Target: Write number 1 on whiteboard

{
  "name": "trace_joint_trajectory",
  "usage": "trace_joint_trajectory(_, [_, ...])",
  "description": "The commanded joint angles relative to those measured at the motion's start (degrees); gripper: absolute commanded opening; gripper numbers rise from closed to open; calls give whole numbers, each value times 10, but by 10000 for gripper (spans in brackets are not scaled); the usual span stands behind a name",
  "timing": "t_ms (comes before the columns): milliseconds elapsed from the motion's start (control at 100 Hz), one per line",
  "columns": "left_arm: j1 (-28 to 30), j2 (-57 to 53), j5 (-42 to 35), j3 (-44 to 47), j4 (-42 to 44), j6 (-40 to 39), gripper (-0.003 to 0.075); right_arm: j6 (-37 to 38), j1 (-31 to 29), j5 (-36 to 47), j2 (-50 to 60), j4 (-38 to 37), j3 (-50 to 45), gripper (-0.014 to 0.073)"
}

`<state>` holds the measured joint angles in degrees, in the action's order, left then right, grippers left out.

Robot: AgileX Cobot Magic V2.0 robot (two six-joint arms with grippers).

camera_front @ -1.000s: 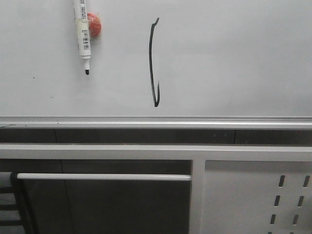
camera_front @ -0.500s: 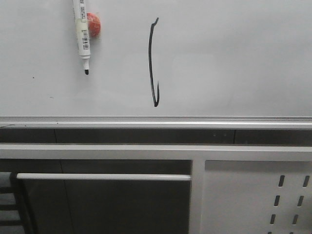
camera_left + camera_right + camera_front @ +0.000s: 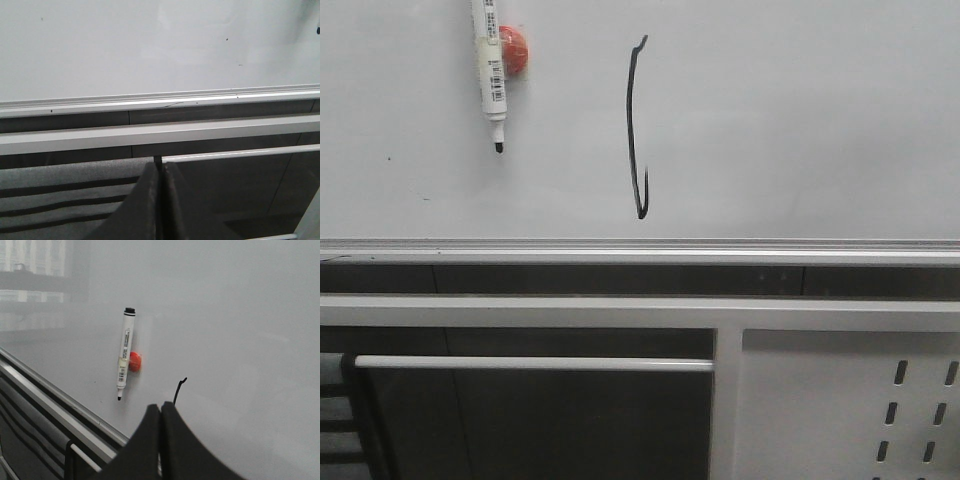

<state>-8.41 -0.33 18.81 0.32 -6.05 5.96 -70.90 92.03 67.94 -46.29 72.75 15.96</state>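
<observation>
Closest to you, in the left wrist view, the left gripper (image 3: 159, 200) has its dark jaws pressed together with nothing between them, aimed at the grey fabric (image 3: 60, 192) and frame bars below the board. In the right wrist view the right gripper (image 3: 161, 445) is the same: jaws closed flat against each other, holding nothing, pointed at the board face from a little way off. Neither gripper shows in the front view.

Past the fingers, you meet the white frame: a horizontal crossbar (image 3: 520, 311), a thinner rod (image 3: 535, 364) under it, and to the right the white slotted panel (image 3: 850, 405). Just above the frame runs the silver rail (image 3: 640, 250) along the lower edge of the whiteboard (image 3: 800, 130).

On the board face you see the number 1 (image 3: 634, 125), a thin black stroke, slightly bowed, with a small tick at the top and a hook at the bottom, ending just above the rail, a little left of the middle in the front view. To its left hangs a white marker (image 3: 489, 70), uncapped tip down, touching a red magnet (image 3: 513, 51) at its side. The marker and the stroke are apart. A few tiny dark specks mark the board lower left
</observation>
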Motion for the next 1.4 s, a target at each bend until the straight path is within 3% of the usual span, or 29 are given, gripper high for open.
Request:
trace_joint_trajectory(0, [1,-15,-30,12,-8,-6,-18,5,-1,56,-5,-20,29,-71])
trace_joint_trajectory(350, [1,-15,-30,12,-8,-6,-18,-14,-2,-1,-5,-3,61,-71])
trace_joint_trajectory(570, [1,-15,-30,12,-8,-6,-18,-292,-2,-36,39,91,98,-71])
trace_joint_trajectory(780, [1,-15,-30,12,-8,-6,-18,-525,-2,-100,124,274,161,-71])
trace_joint_trajectory(850, [1,-15,-30,12,-8,-6,-18,-574,-2,-100,147,335,168,-71])
trace_joint_trajectory(970, [1,-15,-30,12,-8,-6,-18,-628,-2,-105,179,336,166,-71])
trace_joint_trajectory(1080, [1,-15,-30,12,-8,-6,-18,-638,-2,-109,195,328,160,-71])
trace_joint_trajectory(1230, [1,-15,-30,12,-8,-6,-18,-589,-2,-74,195,236,130,-71])
trace_joint_trajectory(1390, [1,-15,-30,12,-8,-6,-18,-586,-2,-57,195,221,130,-71])
